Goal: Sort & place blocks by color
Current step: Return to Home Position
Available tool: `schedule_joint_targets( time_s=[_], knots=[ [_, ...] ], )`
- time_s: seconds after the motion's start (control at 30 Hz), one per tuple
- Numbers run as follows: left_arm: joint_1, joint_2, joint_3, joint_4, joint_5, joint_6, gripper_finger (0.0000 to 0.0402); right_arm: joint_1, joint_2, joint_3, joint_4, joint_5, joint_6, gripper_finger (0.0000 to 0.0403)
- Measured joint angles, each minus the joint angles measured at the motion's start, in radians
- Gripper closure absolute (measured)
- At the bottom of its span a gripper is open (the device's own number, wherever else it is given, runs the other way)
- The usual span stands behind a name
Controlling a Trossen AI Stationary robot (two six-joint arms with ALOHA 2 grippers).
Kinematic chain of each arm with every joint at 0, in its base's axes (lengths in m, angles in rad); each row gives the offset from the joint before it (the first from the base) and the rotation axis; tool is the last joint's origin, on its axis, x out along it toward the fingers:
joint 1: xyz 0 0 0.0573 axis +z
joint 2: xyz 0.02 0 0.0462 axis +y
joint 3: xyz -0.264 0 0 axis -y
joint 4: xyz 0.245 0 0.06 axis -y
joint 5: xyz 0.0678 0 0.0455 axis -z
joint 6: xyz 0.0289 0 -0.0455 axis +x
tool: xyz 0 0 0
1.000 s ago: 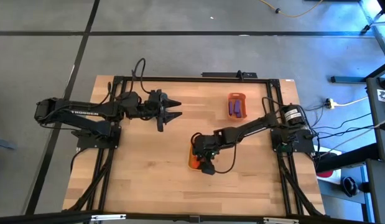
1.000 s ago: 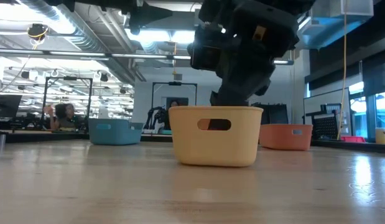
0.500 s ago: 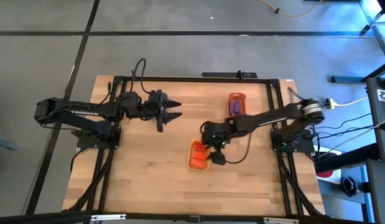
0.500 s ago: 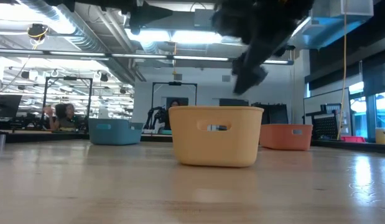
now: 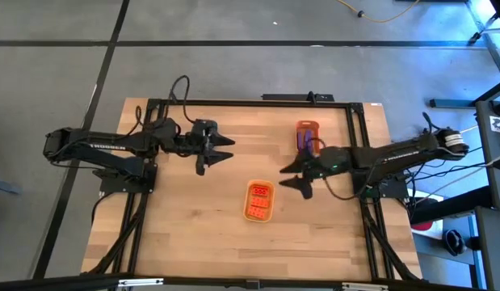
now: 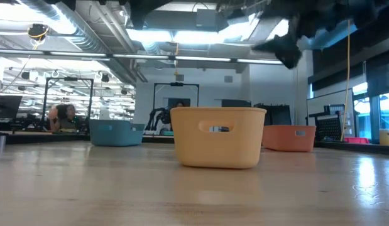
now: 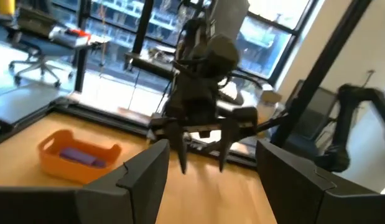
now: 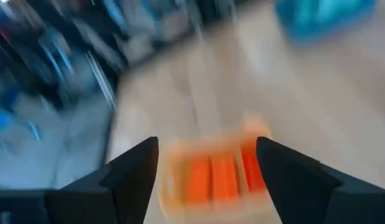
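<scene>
Orange-red blocks [image 5: 259, 196] lie in the yellow tray [image 5: 259, 218] at the table's middle. Purple blocks [image 5: 307, 141] lie in the orange tray [image 5: 307, 124] toward the far right. My right gripper [image 5: 283, 175] hovers open, with nothing between its fingers, just right of the yellow tray [image 8: 211, 149] and above it. In the low view it shows high up [image 6: 283, 45]. My left gripper [image 5: 227, 149] stands open and level over the table's left half, facing the right gripper [image 7: 201, 146]. It holds nothing.
A blue tray [image 6: 115, 133] stands far back on the left in the low view; the left arm covers it from above. Bare wooden tabletop [image 5: 193, 226] stretches along the near side. Black frame rails [image 5: 144, 162] run along both sides of the table.
My right gripper has risen out of the yellow tray and drawn back toward the table's right edge, tipping up from a steep downward slant. The orange-red blocks in the tray, covered by the gripper a second ago, now show. My left wrist has turned a little in place.
</scene>
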Motion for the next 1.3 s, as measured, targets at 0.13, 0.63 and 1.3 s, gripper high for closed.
schedule_joint_targets(
  time_s=[0.13, 0.63, 1.3],
  knots=[
    [-0.001, -0.033, 0.000, 0.000, 0.012, 0.000, 0.0170, -0.005, -0.066, -0.087, 0.345, 0.093, -0.021, 0.0131],
    [-0.002, -0.170, 0.000, -0.021, -0.035, 0.060, 0.0170, -0.008, -0.106, -0.032, 0.527, 0.112, -0.266, 0.0131],
    [-0.012, -0.169, 0.000, -0.076, -0.107, -0.005, 0.0170, -0.008, -0.106, -0.032, 0.527, 0.110, -0.262, 0.0131]
  ],
)
